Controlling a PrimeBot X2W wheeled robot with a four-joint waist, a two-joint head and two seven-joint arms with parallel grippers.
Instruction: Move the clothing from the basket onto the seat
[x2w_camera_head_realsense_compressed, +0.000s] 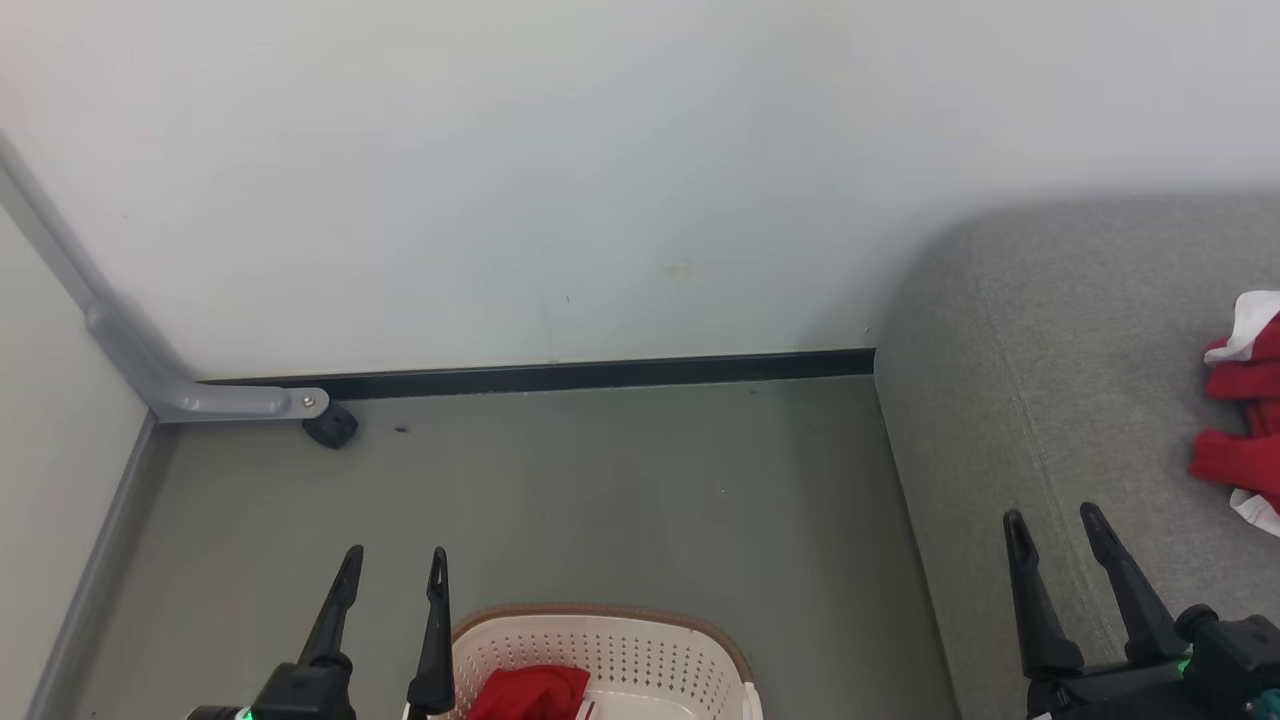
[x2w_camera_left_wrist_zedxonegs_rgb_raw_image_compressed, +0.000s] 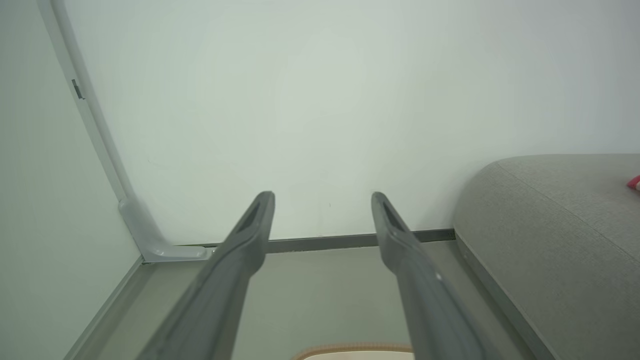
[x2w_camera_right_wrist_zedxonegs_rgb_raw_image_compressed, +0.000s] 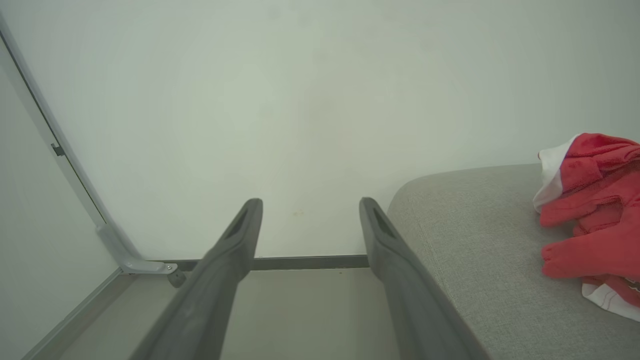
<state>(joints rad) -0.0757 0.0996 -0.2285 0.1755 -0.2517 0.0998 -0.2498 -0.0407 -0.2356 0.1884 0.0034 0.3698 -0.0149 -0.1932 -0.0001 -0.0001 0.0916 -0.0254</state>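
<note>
The cream basket (x2w_camera_head_realsense_compressed: 640, 650) with a brown rim sits on the floor at the bottom centre, and red clothing (x2w_camera_head_realsense_compressed: 530, 693) lies inside it. More red and white clothing (x2w_camera_head_realsense_compressed: 1245, 400) lies on the grey seat (x2w_camera_head_realsense_compressed: 1010, 380) at the right. My left gripper (x2w_camera_head_realsense_compressed: 395, 565) hangs open and empty just left of the basket. Over the seat's front part my right gripper (x2w_camera_head_realsense_compressed: 1060, 525) stands open and empty, left of that clothing. In the left wrist view the left gripper (x2w_camera_left_wrist_zedxonegs_rgb_raw_image_compressed: 322, 200) points at the wall, the basket rim (x2w_camera_left_wrist_zedxonegs_rgb_raw_image_compressed: 350, 347) below it. The right wrist view has the right gripper (x2w_camera_right_wrist_zedxonegs_rgb_raw_image_compressed: 310, 205) beside the seat (x2w_camera_right_wrist_zedxonegs_rgb_raw_image_compressed: 475, 235) and its clothing (x2w_camera_right_wrist_zedxonegs_rgb_raw_image_compressed: 590, 210).
A white wall (x2w_camera_head_realsense_compressed: 600, 180) with a dark skirting (x2w_camera_head_realsense_compressed: 560, 375) closes the back. A grey angled bracket (x2w_camera_head_realsense_compressed: 150, 350) with a black foot (x2w_camera_head_realsense_compressed: 330, 428) stands in the left corner. Grey-green floor (x2w_camera_head_realsense_compressed: 600, 490) lies between basket, wall and seat.
</note>
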